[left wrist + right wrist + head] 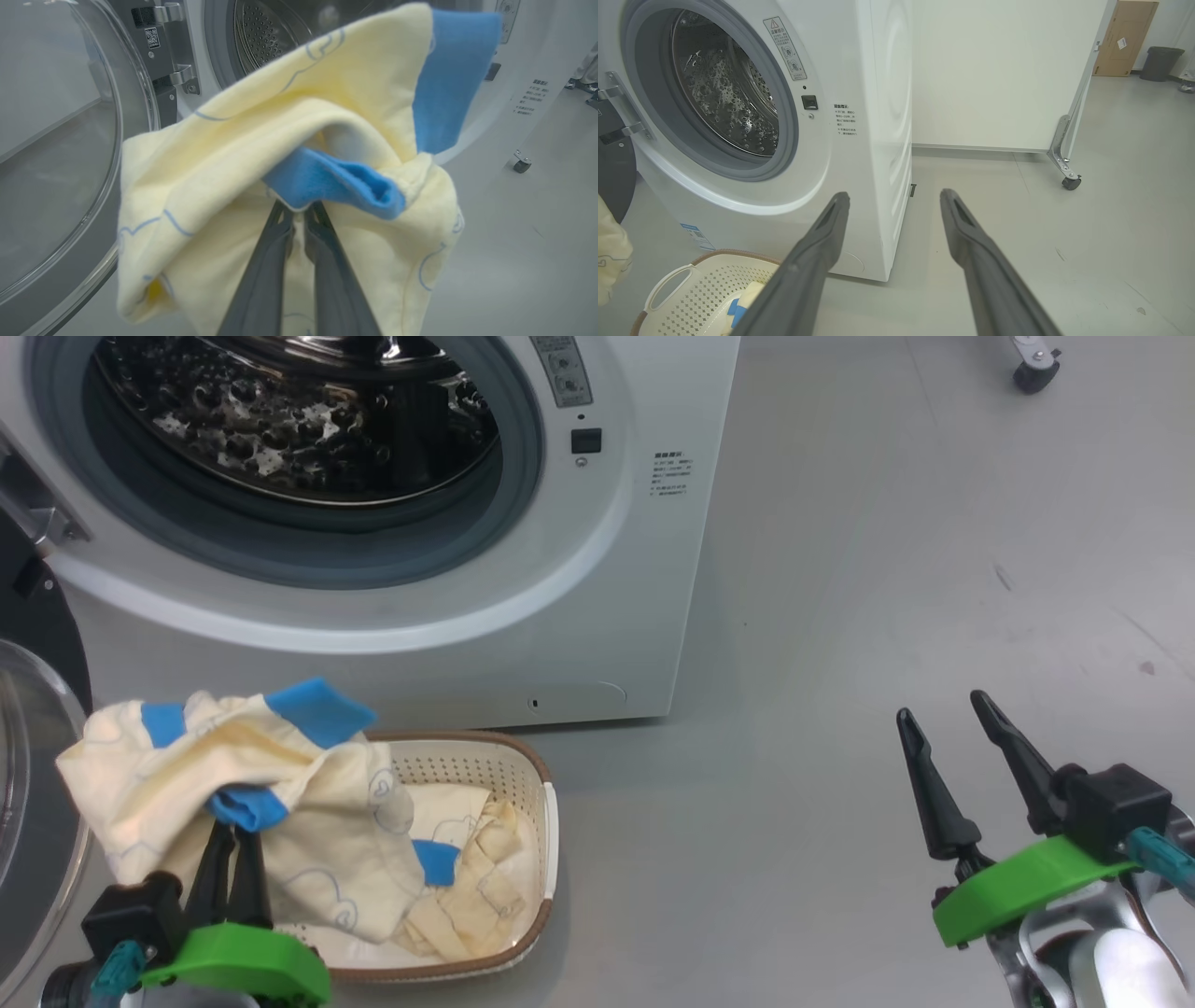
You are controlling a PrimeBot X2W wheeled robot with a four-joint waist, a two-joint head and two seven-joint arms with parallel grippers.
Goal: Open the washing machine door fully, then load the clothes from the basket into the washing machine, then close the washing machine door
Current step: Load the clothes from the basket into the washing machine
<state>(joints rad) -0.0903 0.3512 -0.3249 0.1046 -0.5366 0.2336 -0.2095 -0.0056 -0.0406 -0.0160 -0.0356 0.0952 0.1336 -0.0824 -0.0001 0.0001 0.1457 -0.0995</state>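
Washing machine (597,616) mouth open, door (33,775) aside — left

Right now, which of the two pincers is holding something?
The left pincer, shut on the pale yellow clothes over the basket; the right pincer stands open and empty.

Clothes (140,784) soft matt cloth; basket (467,767) perforated plastic; drum (280,439) glossy metal.

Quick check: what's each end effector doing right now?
Left end effector: shut on the clothes.
Right end effector: open, holding nothing.
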